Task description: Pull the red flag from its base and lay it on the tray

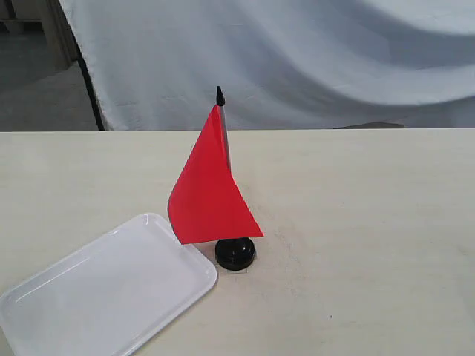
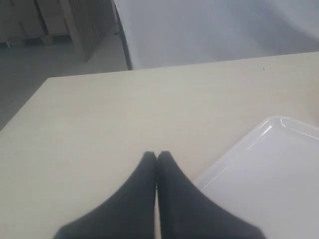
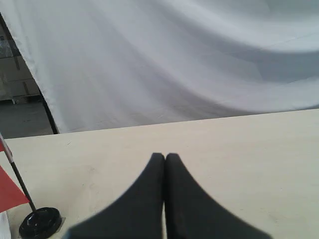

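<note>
The red flag (image 1: 209,189) stands upright on its thin black stick, planted in the round black base (image 1: 236,254) near the middle of the table. The white tray (image 1: 96,293) lies flat at the front left, its corner close to the base. Neither gripper shows in the exterior view. In the left wrist view my left gripper (image 2: 156,155) is shut with nothing in it, above the table beside the tray (image 2: 279,174). In the right wrist view my right gripper (image 3: 165,156) is shut and empty, apart from the base (image 3: 41,222) and a corner of the flag (image 3: 9,191).
The pale wooden table (image 1: 371,222) runs wide to the right of the flag. A white cloth backdrop (image 1: 297,59) hangs behind the table's far edge, with a dark pole (image 1: 90,89) at its left side.
</note>
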### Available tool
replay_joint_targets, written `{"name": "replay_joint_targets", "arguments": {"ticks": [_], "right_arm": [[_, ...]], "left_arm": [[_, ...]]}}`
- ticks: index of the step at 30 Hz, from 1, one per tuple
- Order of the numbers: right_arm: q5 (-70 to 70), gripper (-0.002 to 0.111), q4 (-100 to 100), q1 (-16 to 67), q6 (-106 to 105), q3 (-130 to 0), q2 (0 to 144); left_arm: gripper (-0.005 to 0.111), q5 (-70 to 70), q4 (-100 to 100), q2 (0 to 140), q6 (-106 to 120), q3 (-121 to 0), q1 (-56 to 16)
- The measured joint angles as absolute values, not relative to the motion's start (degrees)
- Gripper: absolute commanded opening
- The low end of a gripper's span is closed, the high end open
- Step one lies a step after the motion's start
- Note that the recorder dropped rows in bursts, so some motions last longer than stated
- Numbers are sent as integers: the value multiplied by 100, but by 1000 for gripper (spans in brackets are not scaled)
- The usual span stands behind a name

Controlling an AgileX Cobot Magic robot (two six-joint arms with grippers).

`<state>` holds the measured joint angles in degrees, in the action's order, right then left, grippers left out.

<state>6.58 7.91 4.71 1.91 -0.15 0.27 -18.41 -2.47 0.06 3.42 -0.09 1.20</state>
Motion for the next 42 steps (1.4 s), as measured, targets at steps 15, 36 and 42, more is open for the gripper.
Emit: {"name": "replay_joint_targets", "arguments": {"ticks": [15,36,42], "right_arm": [[453,-1,791,471,191,-15,27],[-3042,-1,791,471,1915,-15,27],[-3435,-1,729,471,2250,-15,247]], "left_arm": [[0,-1841,-247,6,342,-9,120],[0,-1841,-247,6,342,-9,120],[0,-1841,-247,6,342,-9,120]]}}
